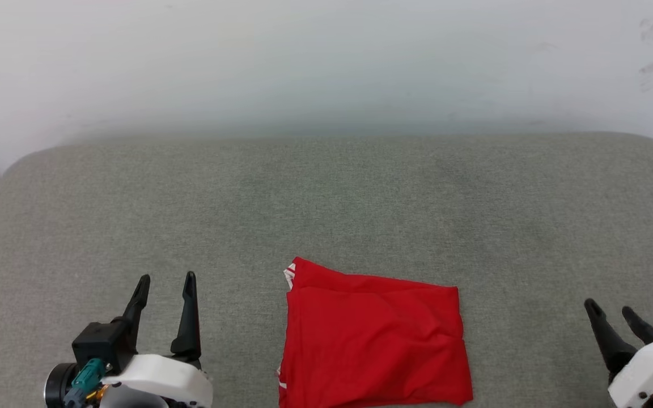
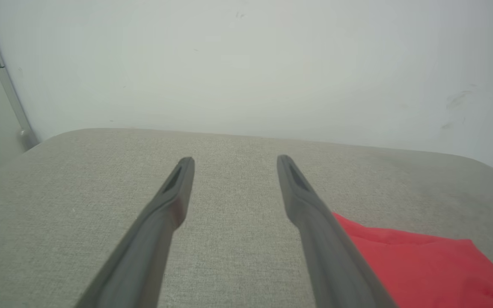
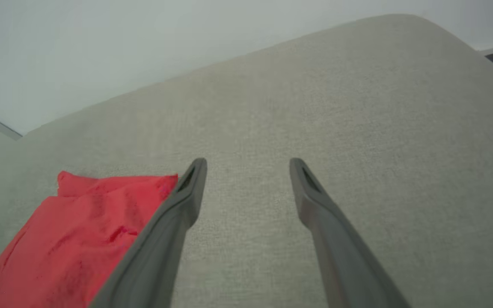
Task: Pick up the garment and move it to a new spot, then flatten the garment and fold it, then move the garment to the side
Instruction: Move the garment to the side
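Garment (image 1: 374, 340) lies folded between left gripper (image 1: 167, 276) and right gripper (image 1: 608, 306); fingers apart, empty.

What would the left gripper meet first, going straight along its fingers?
The way looks free above the grey fabric cushion; probably the white wall first, though depth is unclear. The red garment lies aside.

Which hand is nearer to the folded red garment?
Left, by the head view. The left hand sits to the left of the garment, fairly close; the right hand lies to its right, farther off.
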Available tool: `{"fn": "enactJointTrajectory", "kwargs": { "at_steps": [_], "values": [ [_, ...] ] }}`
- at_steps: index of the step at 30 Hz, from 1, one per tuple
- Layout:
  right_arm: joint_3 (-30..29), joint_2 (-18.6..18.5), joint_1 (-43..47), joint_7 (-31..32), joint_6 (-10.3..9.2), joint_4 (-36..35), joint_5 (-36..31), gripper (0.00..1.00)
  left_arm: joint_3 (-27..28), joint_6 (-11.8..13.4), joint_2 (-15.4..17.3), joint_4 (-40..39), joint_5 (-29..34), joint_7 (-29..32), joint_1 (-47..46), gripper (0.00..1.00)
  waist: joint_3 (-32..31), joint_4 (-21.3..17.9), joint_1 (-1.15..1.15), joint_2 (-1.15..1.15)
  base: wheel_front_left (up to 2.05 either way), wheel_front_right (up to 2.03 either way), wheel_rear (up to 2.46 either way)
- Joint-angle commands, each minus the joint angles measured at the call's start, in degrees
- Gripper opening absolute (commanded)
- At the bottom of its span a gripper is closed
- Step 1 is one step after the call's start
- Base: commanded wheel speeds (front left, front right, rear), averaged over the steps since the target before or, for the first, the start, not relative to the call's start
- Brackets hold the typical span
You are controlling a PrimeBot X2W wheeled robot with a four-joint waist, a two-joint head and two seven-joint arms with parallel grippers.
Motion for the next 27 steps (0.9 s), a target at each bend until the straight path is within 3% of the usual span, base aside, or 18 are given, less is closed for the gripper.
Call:
{"fn": "enactJointTrajectory", "kwargs": {
  "at_steps": [1,4,7,13,23,25,26,27],
  "values": [
    [-0.70,-1.29,-1.38,4.23,0.00,1.56,1.40,1.00,0.19,-0.24,-0.35,-0.16,0.43,-0.29,-1.24,1.00,0.61,0.92,0.00,0.00,0.00,0.00,0.00],
    [-1.11,-3.35,-3.03,13.31,0.00,5.50,5.50,1.00,0.68,-0.60,-1.08,-0.47,0.71,-0.35,-1.99,1.00,1.59,2.16,0.00,0.00,0.00,0.00,0.00],
    [-1.38,-2.85,-4.67,20.11,0.00,8.63,9.37,1.00,0.98,-1.04,-1.62,-1.00,1.32,-0.41,-2.93,1.00,2.96,3.76,0.00,0.00,0.00,0.00,0.00],
    [-0.37,0.19,-7.62,25.75,0.00,12.78,15.61,1.00,1.76,-2.10,-2.91,-1.94,2.59,-0.44,-4.87,1.00,6.31,6.32,0.00,0.00,0.00,0.00,0.00],
    [4.90,3.21,-12.48,27.26,-0.06,23.98,27.37,1.00,4.35,-5.26,-4.88,-1.70,4.87,-0.41,-7.43,1.00,9.84,10.30,0.00,0.00,0.00,0.00,0.00],
    [5.55,3.43,-12.67,27.55,-0.06,25.77,28.89,0.25,5.05,-5.85,-4.99,-1.50,5.22,-0.41,-6.99,1.00,9.69,10.69,0.00,0.00,0.00,0.00,0.00],
    [5.97,3.29,-12.81,27.52,-0.06,26.31,29.34,0.00,5.28,-6.23,-5.13,-1.41,5.37,-0.41,-6.79,1.00,9.56,10.86,0.00,0.00,0.00,0.00,0.00],
    [6.50,3.04,-12.87,27.35,-0.06,26.61,29.72,0.00,5.58,-6.45,-5.24,-1.24,5.54,-0.41,-6.57,1.00,9.35,10.97,0.00,0.00,0.00,0.00,0.00]
  ]
}}
